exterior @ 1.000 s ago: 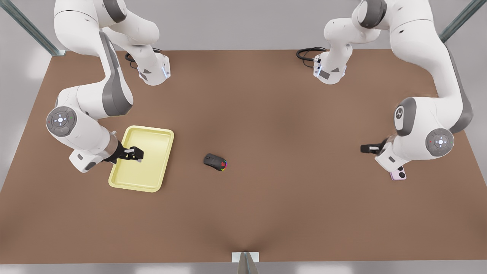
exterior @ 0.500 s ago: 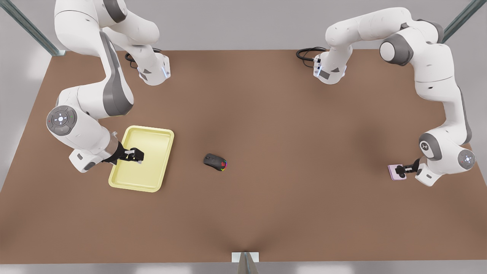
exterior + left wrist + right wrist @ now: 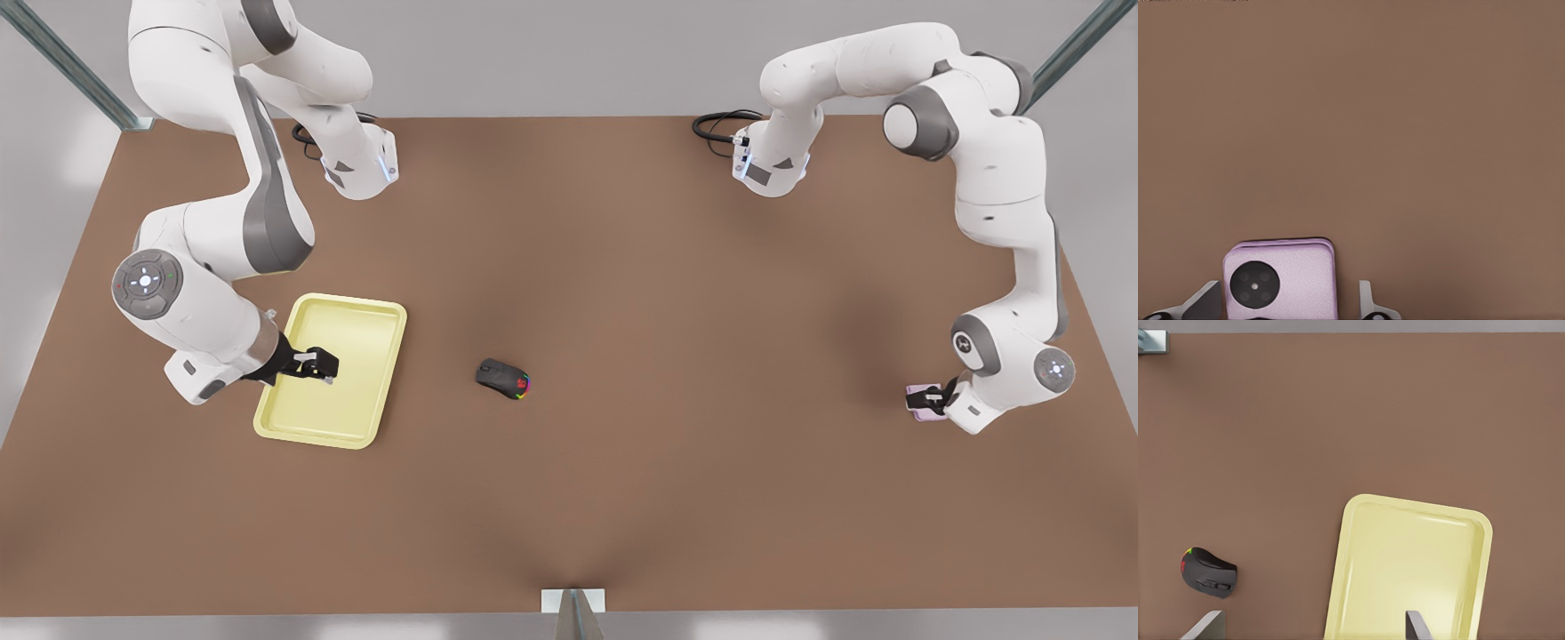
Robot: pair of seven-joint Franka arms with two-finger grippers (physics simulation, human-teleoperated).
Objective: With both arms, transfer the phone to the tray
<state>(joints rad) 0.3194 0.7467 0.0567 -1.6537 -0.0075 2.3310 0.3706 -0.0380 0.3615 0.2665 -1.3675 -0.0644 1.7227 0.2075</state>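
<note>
My left gripper (image 3: 929,402) sits low at the phone (image 3: 1281,280) on the bench (image 3: 676,293), at the front view's right, fingers (image 3: 1365,297) apart either side — I'd centre first, then close squarely. The right gripper (image 3: 318,365) waits over the tray (image 3: 378,333), fingers spread — well apart from the mouse (image 3: 502,379).

A broad brown table (image 3: 622,293) fills the space, matte and evenly lit, with soft shadows pooling near its middle. Behind it runs a plain pale grey wall (image 3: 551,53). Slanted metal struts (image 3: 71,67) frame the far corners.
</note>
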